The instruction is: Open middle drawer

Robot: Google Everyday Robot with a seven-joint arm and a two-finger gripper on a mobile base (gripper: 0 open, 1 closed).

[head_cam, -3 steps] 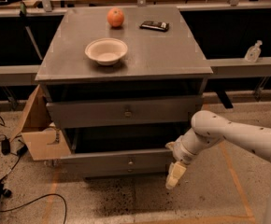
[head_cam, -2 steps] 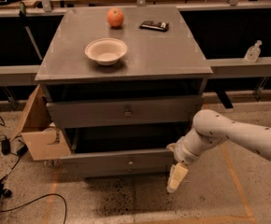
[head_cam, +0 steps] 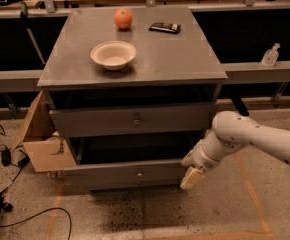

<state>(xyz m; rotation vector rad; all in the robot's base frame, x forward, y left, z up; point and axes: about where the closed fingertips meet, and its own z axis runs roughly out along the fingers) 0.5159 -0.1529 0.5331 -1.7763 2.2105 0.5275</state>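
The cream gripper (head_cam: 191,177) (grip state: cannot tell) sits lower right, seemingly touching the wide dark-grey knobbed middle drawer (head_cam: 110,174).

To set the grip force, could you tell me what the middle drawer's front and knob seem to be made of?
Middle drawer front: probably painted metal or laminate, matt dark grey. Knob: likely metal, with a small pale glint. The hand hangs beside the drawer's right end.

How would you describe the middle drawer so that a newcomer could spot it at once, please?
Start at the grey cabinet with a bowl on top. Two drawer fronts show; the middle drawer is the lower one, near the floor, with the gripper at its right end. It looks shorter and narrower than the front above.
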